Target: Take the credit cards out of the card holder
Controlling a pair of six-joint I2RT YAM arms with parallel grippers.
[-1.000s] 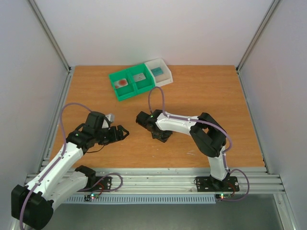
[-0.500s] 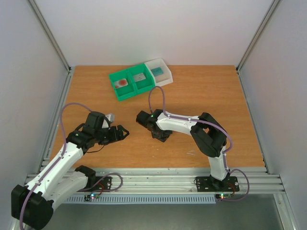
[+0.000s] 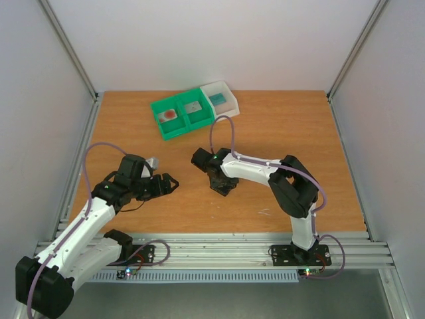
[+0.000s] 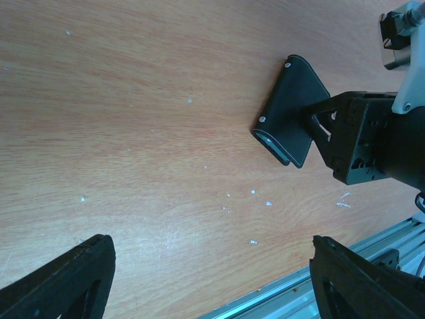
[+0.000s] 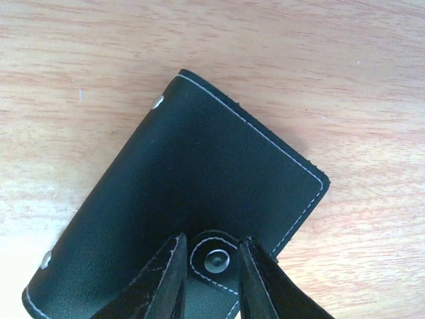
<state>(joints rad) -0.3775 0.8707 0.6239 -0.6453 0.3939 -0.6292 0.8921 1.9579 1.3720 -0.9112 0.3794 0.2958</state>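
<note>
The card holder [image 5: 179, 193] lies folded shut on the wooden table, black side up; it also shows as the holder [image 3: 224, 186] and the holder [image 4: 287, 118]. My right gripper [image 5: 212, 256] reaches down onto its near edge, jaws part open, one finger to each side of the small clasp tab [image 5: 214, 260] with its metal snap. A pale credit card [image 3: 170, 114] with a red blotch lies in the green bin, a greyish one [image 3: 193, 107] beside it. My left gripper [image 4: 209, 269] hovers wide open over bare table, left of the holder, holding nothing.
The green bin [image 3: 174, 129] and the white bin [image 3: 229, 109] stand together at the back of the table; the white one holds a teal item [image 3: 218, 99]. An aluminium rail [image 3: 212, 246] runs along the near edge. Bare wood lies between the two arms.
The right arm's wrist and cable have shifted slightly to the right, the gripper staying on the holder. The left arm has not moved.
</note>
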